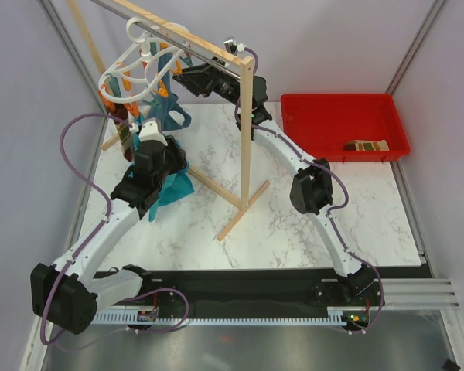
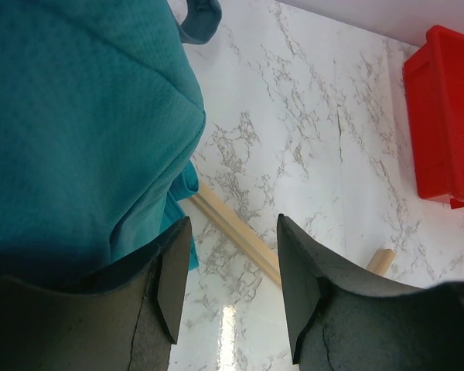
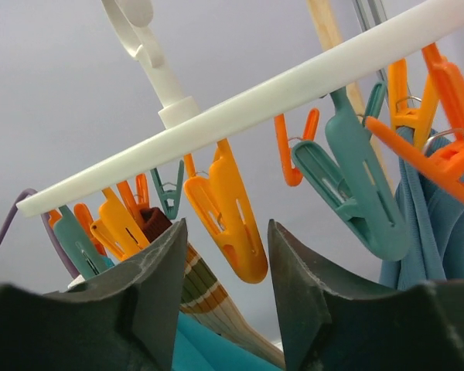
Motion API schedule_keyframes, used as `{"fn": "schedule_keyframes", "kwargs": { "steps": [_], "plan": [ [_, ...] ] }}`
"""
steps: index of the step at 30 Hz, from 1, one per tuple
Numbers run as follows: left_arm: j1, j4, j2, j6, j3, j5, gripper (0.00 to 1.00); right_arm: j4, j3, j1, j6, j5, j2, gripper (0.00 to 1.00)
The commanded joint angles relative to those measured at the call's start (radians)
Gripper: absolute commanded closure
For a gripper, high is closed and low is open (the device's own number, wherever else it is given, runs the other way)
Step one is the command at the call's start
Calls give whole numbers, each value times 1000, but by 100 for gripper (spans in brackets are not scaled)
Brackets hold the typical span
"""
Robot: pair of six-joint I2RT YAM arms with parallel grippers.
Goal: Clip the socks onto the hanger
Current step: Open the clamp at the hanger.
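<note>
The white hanger (image 1: 131,73) hangs by its hook from the metal rod at the upper left, ringed with orange and teal clips. One striped sock (image 3: 209,297) hangs from an orange clip on it. A second striped sock (image 1: 366,145) lies in the red bin. My right gripper (image 3: 226,226) is raised just under the hanger ring (image 3: 240,104). It is open, with a free orange clip (image 3: 236,224) hanging between its fingers and a gap on each side. My left gripper (image 2: 233,224) is open and empty over the marble, its left finger (image 2: 166,294) against a teal cloth.
A wooden rack with post (image 1: 249,127) and floor bars (image 2: 236,232) stands mid-table. Teal cloths (image 1: 170,189) hang and drape beside the left arm. The red bin (image 1: 309,104) sits at the back right. Grey walls close in both sides.
</note>
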Motion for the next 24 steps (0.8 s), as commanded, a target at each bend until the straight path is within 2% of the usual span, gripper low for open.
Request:
{"fn": "schedule_keyframes", "kwargs": {
  "steps": [1, 6, 13, 16, 24],
  "plan": [
    [9, 33, -12, -19, -9, 20, 44, 51, 47, 1, 20, -31, -24, 52],
    [9, 34, -25, -9, -6, 43, 45, 64, 19, 1, 32, -51, -52, 69],
    [9, 37, -62, -43, 11, 158, 46, 84, -59, 4, 66, -80, -122, 78],
    [9, 33, -85, -86, 13, 241, 48, 74, -105, 4, 74, -93, -162, 92],
    [3, 106, -185, -152, 11, 465, 50, -21, -268, 3, 41, -157, -318, 100]
  ]
}}
